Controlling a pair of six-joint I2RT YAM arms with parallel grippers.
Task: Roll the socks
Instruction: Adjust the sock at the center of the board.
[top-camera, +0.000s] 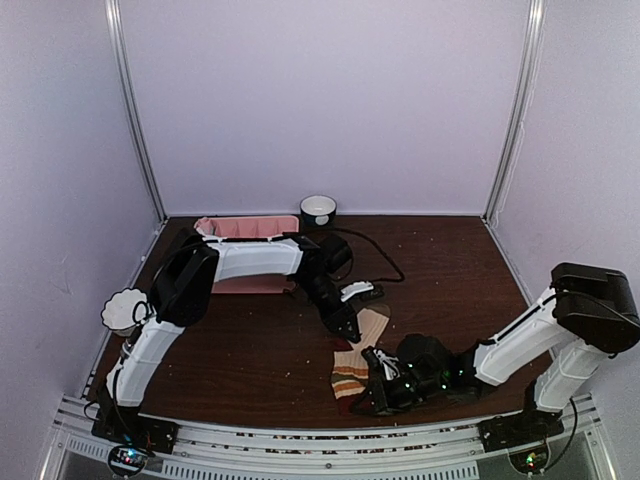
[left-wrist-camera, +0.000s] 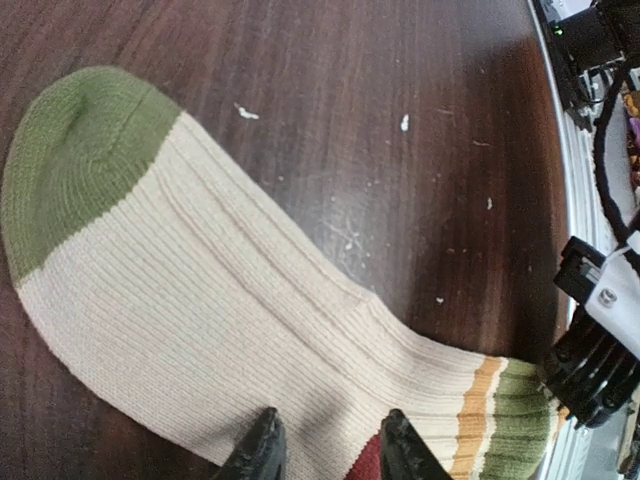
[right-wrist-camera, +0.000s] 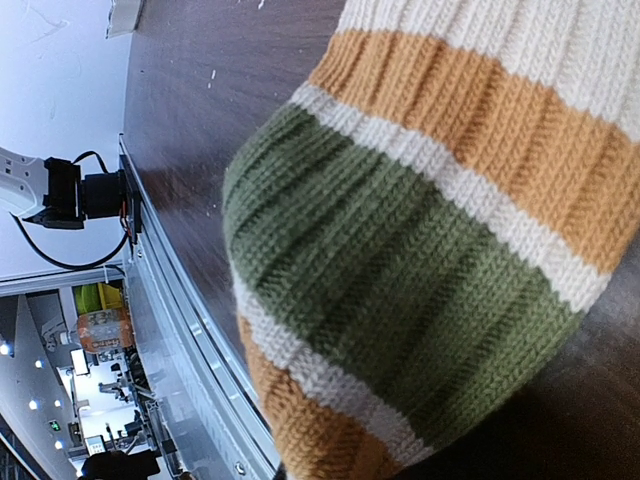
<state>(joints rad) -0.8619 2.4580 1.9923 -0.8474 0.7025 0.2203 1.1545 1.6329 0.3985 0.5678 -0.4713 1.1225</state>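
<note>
Left hand (left-wrist-camera: 325, 455) fingers slightly apart; right hand (top-camera: 372, 385) low, extended leftward.

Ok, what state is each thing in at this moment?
cream sock: lying flat, unrolled.
left gripper: open, fingertips over the sock by its red heel.
right gripper: at the striped cuff, open or shut unclear.
bowl: upright at the far edge.

A lab booth: white panel walls (top-camera: 320, 100), aluminium frame (top-camera: 135, 110).
</note>
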